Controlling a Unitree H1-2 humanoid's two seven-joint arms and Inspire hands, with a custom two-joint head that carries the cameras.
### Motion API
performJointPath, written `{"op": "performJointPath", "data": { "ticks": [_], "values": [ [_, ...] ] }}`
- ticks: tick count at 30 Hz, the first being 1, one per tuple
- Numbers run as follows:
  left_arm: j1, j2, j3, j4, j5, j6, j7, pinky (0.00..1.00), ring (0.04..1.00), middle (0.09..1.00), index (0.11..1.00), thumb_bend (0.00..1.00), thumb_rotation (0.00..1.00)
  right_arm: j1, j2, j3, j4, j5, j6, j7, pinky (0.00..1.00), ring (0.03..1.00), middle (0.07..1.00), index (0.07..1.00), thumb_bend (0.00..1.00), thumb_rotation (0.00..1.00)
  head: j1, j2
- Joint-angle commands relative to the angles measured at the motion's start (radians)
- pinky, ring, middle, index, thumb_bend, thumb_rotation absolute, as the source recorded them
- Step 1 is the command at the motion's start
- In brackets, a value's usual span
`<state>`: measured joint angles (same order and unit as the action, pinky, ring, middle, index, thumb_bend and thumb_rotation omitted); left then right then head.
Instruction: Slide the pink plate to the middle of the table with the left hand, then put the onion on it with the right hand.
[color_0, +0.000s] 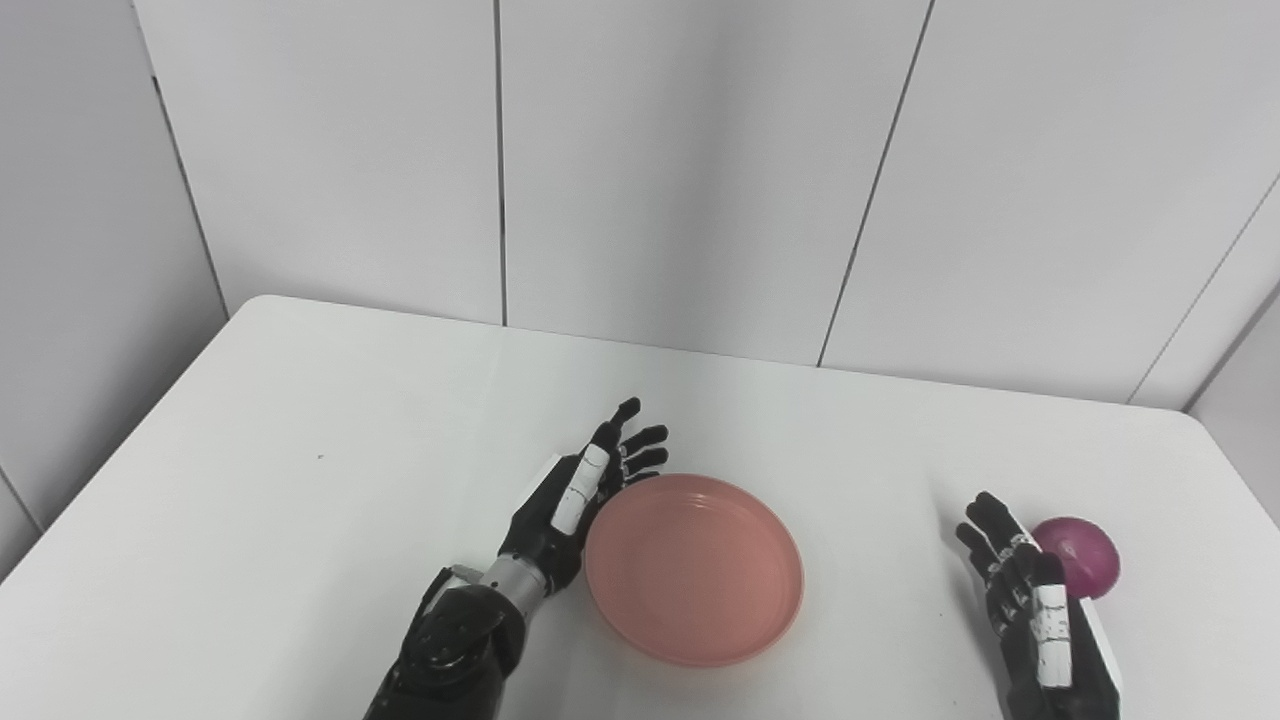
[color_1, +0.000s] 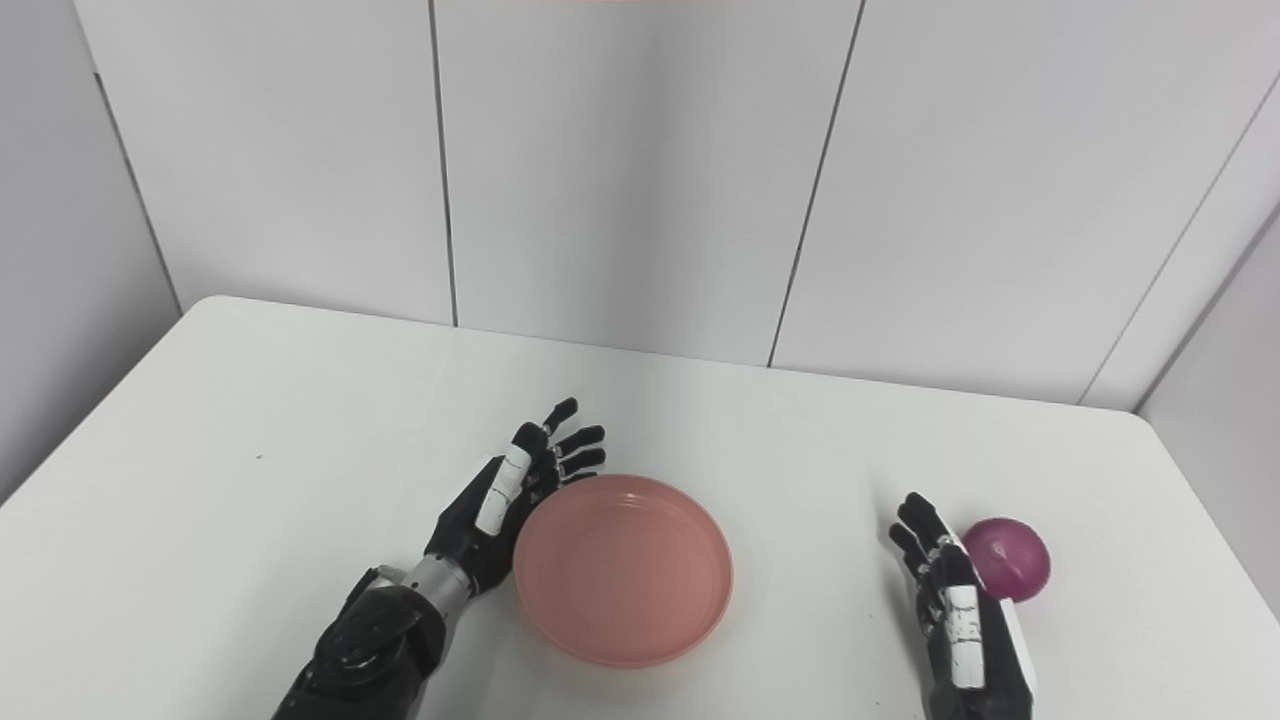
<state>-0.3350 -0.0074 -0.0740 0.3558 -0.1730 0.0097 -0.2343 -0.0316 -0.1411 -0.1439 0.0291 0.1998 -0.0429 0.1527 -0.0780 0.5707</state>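
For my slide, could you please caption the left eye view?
Left hand beside pink plate; right hand near onion.

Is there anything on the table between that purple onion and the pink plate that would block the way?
Nothing visible does. The onion sits at the right side, the right hand is open just beside it, and only bare white table lies between there and the pink plate. The left hand rests against the plate's far left rim, out of that path.

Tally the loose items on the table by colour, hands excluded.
Pink: 1, the pink plate, empty, with the left hand open against its left rim.
Purple: 1, the onion, on the table beside the open right hand.
Total: 2
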Motion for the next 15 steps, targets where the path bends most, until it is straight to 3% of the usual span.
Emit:
{"op": "performJointPath", "data": {
  "ticks": [1, 6, 12, 15],
  "values": [
    [0.015, 0.028, 0.007, 0.047, 0.006, 0.067, -0.003, 0.87, 0.889, 0.911, 1.000, 0.92, 0.93, 0.053, 0.053, 0.035, -0.001, -0.010, -0.026, -0.006, 0.98, 0.921, 0.916, 0.899, 0.90, 0.97, -0.028, -0.001],
    [-0.009, 0.064, 0.018, 0.080, -0.001, 0.053, -0.034, 0.89, 0.897, 0.928, 1.000, 0.90, 0.95, 0.033, 0.069, 0.059, -0.090, -0.046, 0.010, -0.038, 0.94, 0.897, 0.898, 0.887, 0.89, 0.96, -0.148, -0.009],
    [-0.025, 0.079, 0.036, 0.088, -0.005, 0.069, -0.047, 0.86, 0.891, 0.927, 1.000, 0.89, 0.94, -0.013, 0.066, 0.075, -0.158, -0.121, 0.067, -0.082, 0.90, 0.876, 0.880, 0.883, 0.96, 0.86, -0.219, -0.017],
    [-0.026, 0.079, 0.043, 0.085, -0.009, 0.073, -0.049, 0.85, 0.884, 0.919, 1.000, 0.88, 0.94, -0.037, 0.041, 0.079, -0.181, -0.158, 0.073, -0.085, 0.89, 0.871, 0.874, 0.895, 0.89, 0.85, -0.227, -0.019]
  ]
}}
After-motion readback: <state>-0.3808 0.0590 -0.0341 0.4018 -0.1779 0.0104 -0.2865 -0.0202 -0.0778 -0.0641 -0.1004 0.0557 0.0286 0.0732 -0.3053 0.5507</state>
